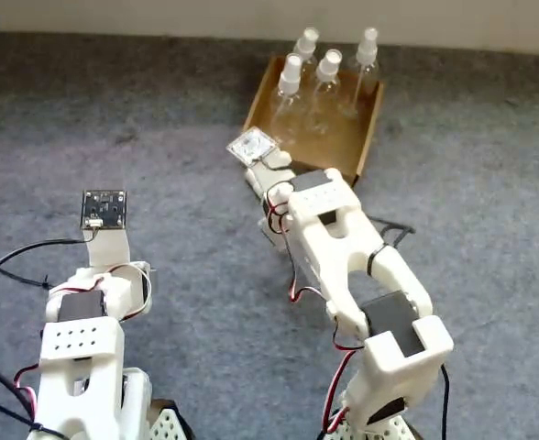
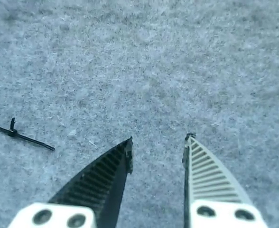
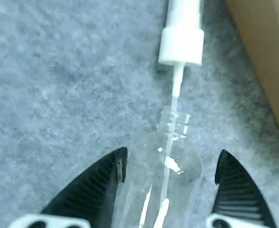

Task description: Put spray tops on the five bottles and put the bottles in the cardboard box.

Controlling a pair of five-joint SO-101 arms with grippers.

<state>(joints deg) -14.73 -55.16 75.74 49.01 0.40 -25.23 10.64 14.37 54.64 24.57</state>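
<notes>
The left gripper (image 2: 158,142) is held released, nothing in it, over the grey tabletop (image 2: 139,57). Farther out, the right gripper (image 3: 172,156) is spread open. For the capping to go well, the body should be clamped squarely and the top pressed straight along the neck. The fifth bottle (image 3: 153,194) is framed between the jaws, with a slight gap on one side. Its spray top (image 3: 181,45) is unseated, tube in the neck, cap beyond. Just past it, the cardboard box (image 1: 368,128) is seen, with four capped bottles (image 1: 317,87) upright inside.
</notes>
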